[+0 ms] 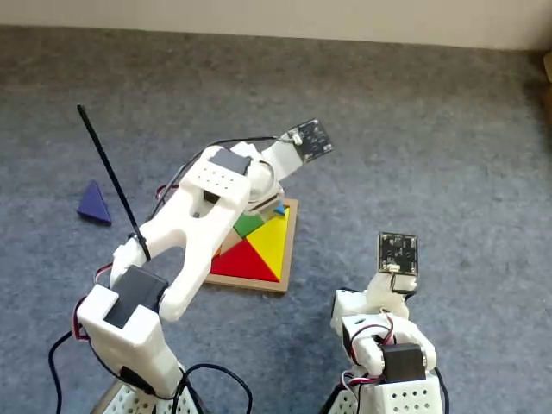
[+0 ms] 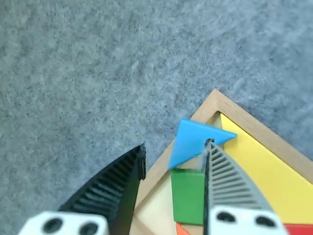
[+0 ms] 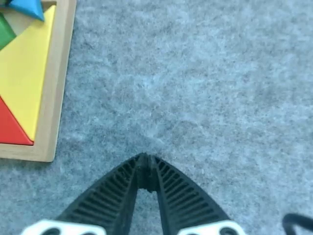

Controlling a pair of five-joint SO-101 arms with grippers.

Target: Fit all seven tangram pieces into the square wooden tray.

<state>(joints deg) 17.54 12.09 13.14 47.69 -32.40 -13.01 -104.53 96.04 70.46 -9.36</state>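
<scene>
Left gripper (image 2: 175, 147) hangs released over a corner of the wooden tray (image 2: 244, 118) where the light-blue triangle (image 2: 195, 141) sits askew across the rim, right gripper (image 3: 146, 159) clenched empty; yellow triangle (image 1: 272, 241), red triangle (image 1: 246, 261), green square (image 2: 188, 193) seated, dark-blue triangle (image 1: 93, 203) well apart on carpet (image 1: 414, 129).

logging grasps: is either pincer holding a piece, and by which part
Nothing is held. The left pincer stands open by the blue triangle; the right pincer is shut, empty.
</scene>
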